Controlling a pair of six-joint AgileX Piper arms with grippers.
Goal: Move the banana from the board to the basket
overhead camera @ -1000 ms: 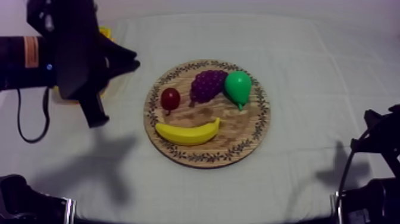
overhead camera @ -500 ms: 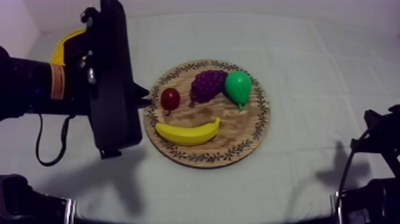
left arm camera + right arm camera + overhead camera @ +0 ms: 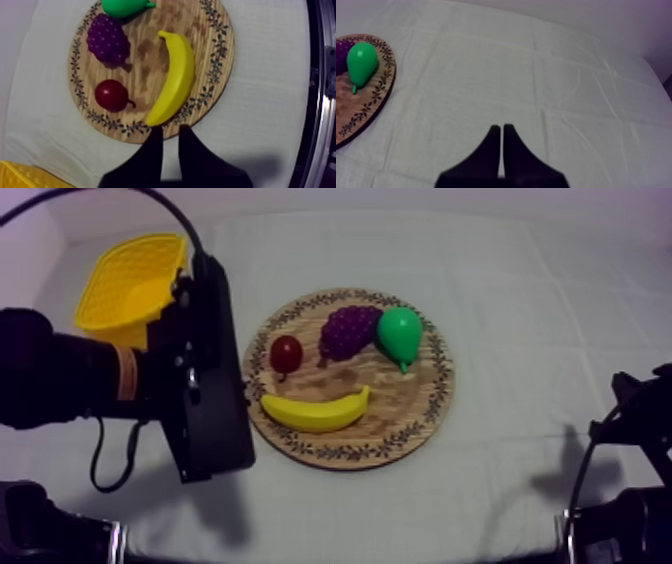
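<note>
The left arm (image 3: 200, 378) has swung beside the round wooden board (image 3: 420, 403), baring the yellow basket (image 3: 130, 278) at the counter's (image 3: 520, 308) far-left corner. Its left fingers (image 3: 152, 150) gape beside the yellow banana (image 3: 173, 75) on the board; the right fingers (image 3: 492, 145) are pressed together.

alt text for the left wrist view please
The left claw, fingers apart with nothing between them, hovers just short of one end of the banana on the round wooden board. Also on the board are a bunch of grapes, a small red fruit and a pear; an edge of the yellow basket lies near the claw.
</note>
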